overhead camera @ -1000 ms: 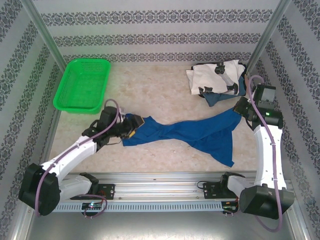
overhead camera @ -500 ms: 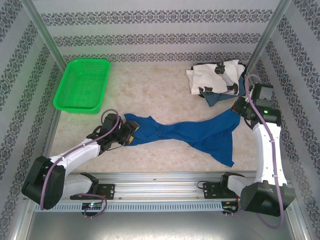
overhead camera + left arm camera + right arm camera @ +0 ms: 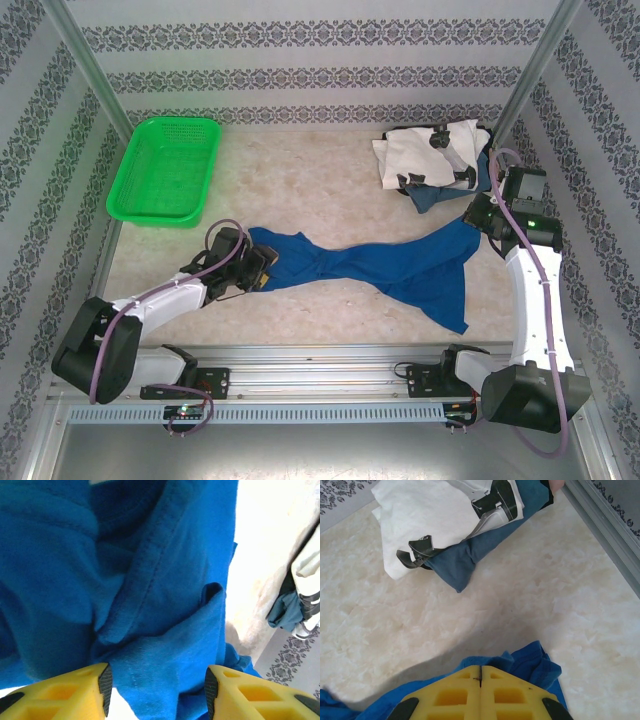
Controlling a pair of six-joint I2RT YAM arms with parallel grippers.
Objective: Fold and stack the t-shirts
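The left gripper (image 3: pixel 157 690) stands half-wide, its 2 yellow fingers (image 3: pixel 102 682) straddling a bunched hem of the royal-blue t-shirt (image 3: pixel 165 580) without yet pinching it. The right gripper (image 3: pixel 480 672) is clamped on the opposite end of the same shirt. In the top view the shirt (image 3: pixel 380 265) stretches over the table (image 3: pixel 320 180) from the left gripper (image 3: pixel 255 268) at 9 o'clock to the raised right gripper (image 3: pixel 487 222) at 3 o'clock. The white t-shirt (image 3: pixel 430 150) and a bluish-grey t-shirt (image 3: pixel 425 197) are piled at 1 o'clock. Risk: several layers lie between the left fingers, so closing may seize a wad, not 1 edge, and the spread would be crooked; hard pulling could also drag cloth from the right grip. Compared with 1 second ago, the left fingers have narrowed, the left arm has dropped toward 7 o'clock, and the right gripper has barely moved.
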